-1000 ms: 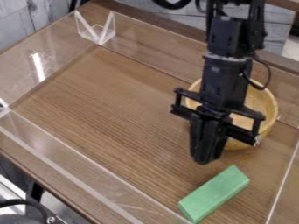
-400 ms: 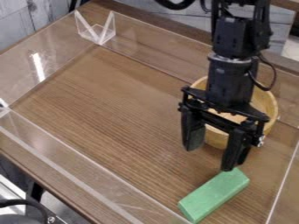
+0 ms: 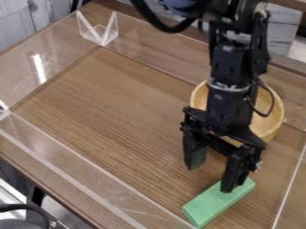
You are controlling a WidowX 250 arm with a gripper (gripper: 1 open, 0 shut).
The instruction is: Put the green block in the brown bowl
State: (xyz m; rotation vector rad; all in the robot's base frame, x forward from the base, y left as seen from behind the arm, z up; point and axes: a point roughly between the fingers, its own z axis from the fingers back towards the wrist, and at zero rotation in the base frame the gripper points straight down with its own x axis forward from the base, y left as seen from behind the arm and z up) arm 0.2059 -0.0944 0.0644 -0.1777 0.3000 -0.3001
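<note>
Since a second ago our hand [image 3: 221, 171] has spread its fingers wide and dropped down over the block [image 3: 219, 199]. We're holding nothing; one finger sits right at the block's upper end. Block lies flat on the desk [image 3: 107, 107], bowl [image 3: 274, 114] behind the arm.

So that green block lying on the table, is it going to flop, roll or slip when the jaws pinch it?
The green block looks like a rigid slab with straight edges, so it probably won't flop. It lies flat on the wooden table, with no round side, so rolling seems unlikely. Its matte finish suggests a fair grip, though a long piece pinched off-centre might tilt.
</note>
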